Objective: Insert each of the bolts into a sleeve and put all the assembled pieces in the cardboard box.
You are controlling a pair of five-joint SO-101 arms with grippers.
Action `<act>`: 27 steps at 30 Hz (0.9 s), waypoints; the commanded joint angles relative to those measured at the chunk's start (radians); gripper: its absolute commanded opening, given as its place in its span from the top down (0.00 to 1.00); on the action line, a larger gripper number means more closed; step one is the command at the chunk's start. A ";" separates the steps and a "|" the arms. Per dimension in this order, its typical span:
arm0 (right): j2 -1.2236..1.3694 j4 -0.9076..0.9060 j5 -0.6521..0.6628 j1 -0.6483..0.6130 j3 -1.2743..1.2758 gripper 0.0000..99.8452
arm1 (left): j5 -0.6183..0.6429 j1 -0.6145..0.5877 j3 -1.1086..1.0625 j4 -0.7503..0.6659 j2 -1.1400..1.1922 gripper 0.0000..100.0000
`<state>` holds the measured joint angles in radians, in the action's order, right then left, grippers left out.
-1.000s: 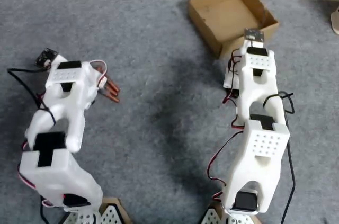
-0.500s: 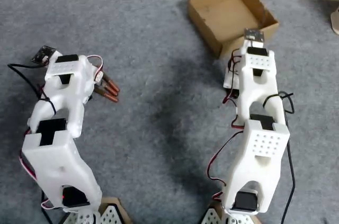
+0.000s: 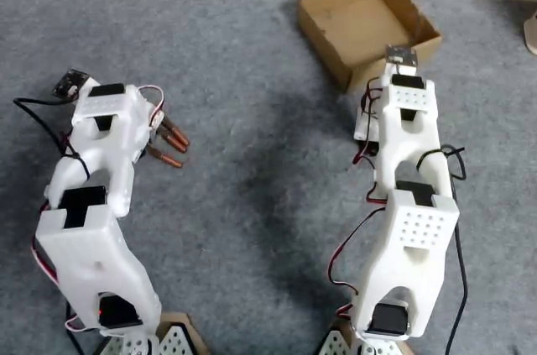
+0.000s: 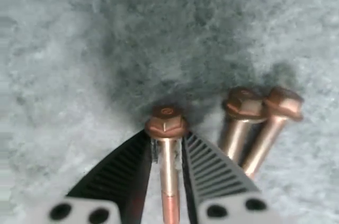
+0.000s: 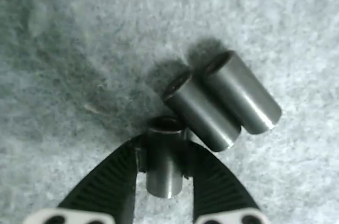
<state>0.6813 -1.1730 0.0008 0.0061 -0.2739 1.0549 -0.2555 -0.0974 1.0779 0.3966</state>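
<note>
In the left wrist view we see the left gripper (image 4: 167, 138) with its fingers (image 4: 124, 168) clamped on a copper bolt (image 4: 167, 181), one finger on each side of the shank, just under the hex head. The head pokes out past the fingertips, over the grey worktop (image 4: 63, 49). Just beside it lie two more bolts (image 4: 241, 123), side by side and touching, their heads pointing the same way as the held one. We cannot tell whether the held bolt is lifted or rests on the worktop.

In the high view the left arm (image 3: 105, 133) sits at the left of the worktop. The pair of bolts lies together by its wrist, and the gripped bolt is a little apart from them, nearer the arm bases.

The right gripper (image 5: 165, 147) has its fingers (image 5: 114, 179) closed on a dark sleeve (image 5: 165, 160), whose open bore faces away from the wrist. Two more sleeves (image 5: 201, 113) lie close by, touching each other along their length. The nearer one's end is just beside the held sleeve.

From above, we see the right arm (image 3: 407, 120) stretched toward the open box (image 3: 323, 49) at the far side, its wrist just beside the box's near corner.
</note>
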 commanded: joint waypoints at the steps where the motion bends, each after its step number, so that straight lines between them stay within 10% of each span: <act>1: 0.002 0.004 0.021 -0.035 -0.028 0.99 | 0.000 -0.010 0.090 0.184 -0.097 0.99; 9: -0.073 0.065 -0.008 -0.027 0.076 0.99 | -0.086 0.114 0.159 0.508 -0.262 0.99; 27: -0.625 0.733 0.100 -0.097 0.894 0.99 | -0.100 0.337 0.162 0.565 -0.355 1.00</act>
<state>0.1043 -0.4856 0.0806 -0.0629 0.6114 0.9689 0.0207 0.0130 1.6379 0.1097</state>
